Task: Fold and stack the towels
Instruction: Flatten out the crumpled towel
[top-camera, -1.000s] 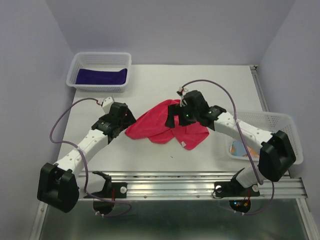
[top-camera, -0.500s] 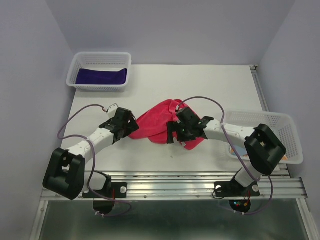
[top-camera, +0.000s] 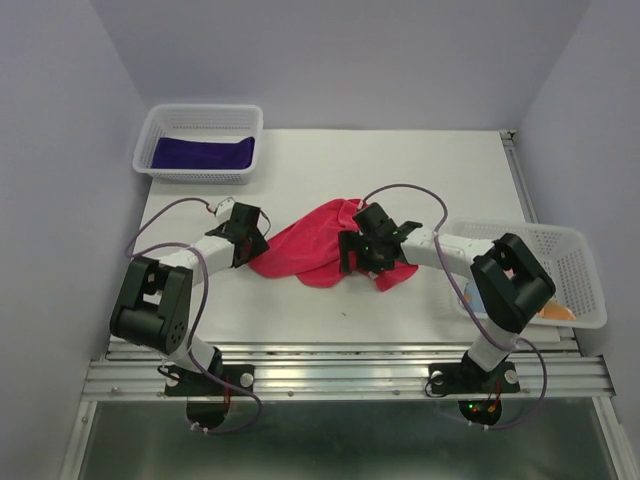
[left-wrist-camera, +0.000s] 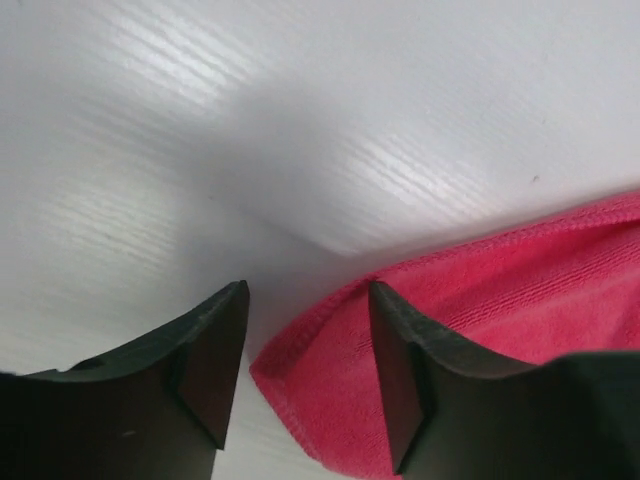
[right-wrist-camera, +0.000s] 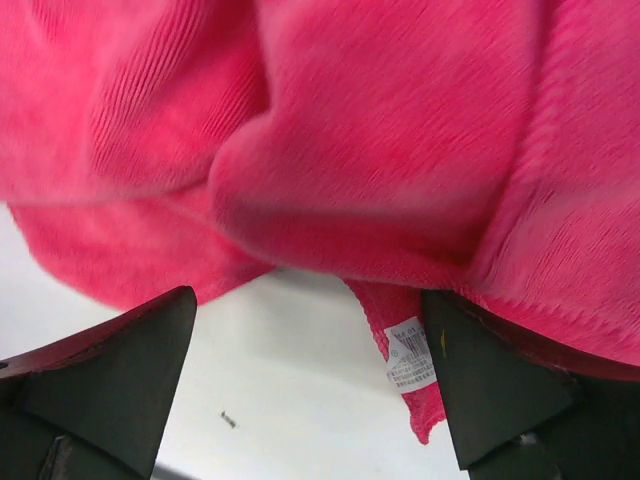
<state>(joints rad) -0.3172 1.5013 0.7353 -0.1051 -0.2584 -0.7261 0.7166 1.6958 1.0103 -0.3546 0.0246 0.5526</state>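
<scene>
A bright pink-red towel lies crumpled in the middle of the table. My left gripper is low at its left corner. In the left wrist view that towel has its corner between the jaws of the left gripper, which stand apart; the cloth touches only the right finger. My right gripper is wide open at the towel's near right edge. In the right wrist view the right gripper straddles bare table under the towel, and a white label hangs by the right finger. A purple towel lies in the far-left basket.
A white mesh basket stands at the far left corner. Another white basket at the right edge holds a patterned towel, mostly hidden by the right arm. A metal rail runs along the near edge.
Both arms have folded back and down onto the pink towel. The left gripper reached its left corner and its jaws narrowed. The right gripper slid to the near right edge, still wide.
</scene>
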